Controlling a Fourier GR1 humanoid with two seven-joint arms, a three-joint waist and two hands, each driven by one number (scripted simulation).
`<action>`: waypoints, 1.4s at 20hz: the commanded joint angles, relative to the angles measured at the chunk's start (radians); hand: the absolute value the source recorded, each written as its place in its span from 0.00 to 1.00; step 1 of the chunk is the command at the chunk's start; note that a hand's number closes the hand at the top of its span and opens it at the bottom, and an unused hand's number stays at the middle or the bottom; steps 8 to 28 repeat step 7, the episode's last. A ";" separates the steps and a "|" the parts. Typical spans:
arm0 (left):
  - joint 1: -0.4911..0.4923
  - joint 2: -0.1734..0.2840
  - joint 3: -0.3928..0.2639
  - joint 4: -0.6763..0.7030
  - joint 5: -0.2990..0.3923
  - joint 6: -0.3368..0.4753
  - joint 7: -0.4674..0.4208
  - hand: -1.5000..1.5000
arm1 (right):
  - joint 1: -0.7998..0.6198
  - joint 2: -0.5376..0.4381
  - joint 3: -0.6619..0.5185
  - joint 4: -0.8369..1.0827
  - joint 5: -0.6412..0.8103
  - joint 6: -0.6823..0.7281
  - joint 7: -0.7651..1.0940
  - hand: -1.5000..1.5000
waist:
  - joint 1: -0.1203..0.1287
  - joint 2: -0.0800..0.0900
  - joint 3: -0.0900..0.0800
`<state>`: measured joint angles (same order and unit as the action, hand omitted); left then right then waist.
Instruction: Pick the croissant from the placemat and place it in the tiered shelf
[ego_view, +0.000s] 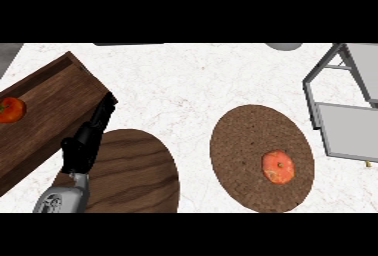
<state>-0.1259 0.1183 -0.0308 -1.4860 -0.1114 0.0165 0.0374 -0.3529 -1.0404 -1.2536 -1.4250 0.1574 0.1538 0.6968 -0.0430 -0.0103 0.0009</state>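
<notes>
Just one croissant (278, 167) lies on one placemat (244, 150); the left robot hand (87, 145) is straight-fingered, empty.

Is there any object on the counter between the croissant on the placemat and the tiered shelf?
Nothing visible does. The croissant lies on the round placemat, and only bare counter separates it from the tiered shelf at its right.
</notes>
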 joint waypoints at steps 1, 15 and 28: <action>-0.016 0.016 0.027 0.049 0.013 -0.017 -0.036 0.50 | 0.147 -0.072 -0.170 0.096 -0.048 0.167 -0.077 0.00 | -0.005 0.004 0.000; 0.011 0.001 0.007 0.020 0.005 -0.014 -0.016 0.50 | 0.350 -0.044 -0.436 0.236 -0.125 0.404 -0.242 0.00 | -0.012 0.000 0.001; 0.011 0.001 0.007 0.020 0.005 -0.014 -0.016 0.50 | 0.350 -0.044 -0.436 0.236 -0.125 0.404 -0.242 0.00 | -0.012 0.000 0.001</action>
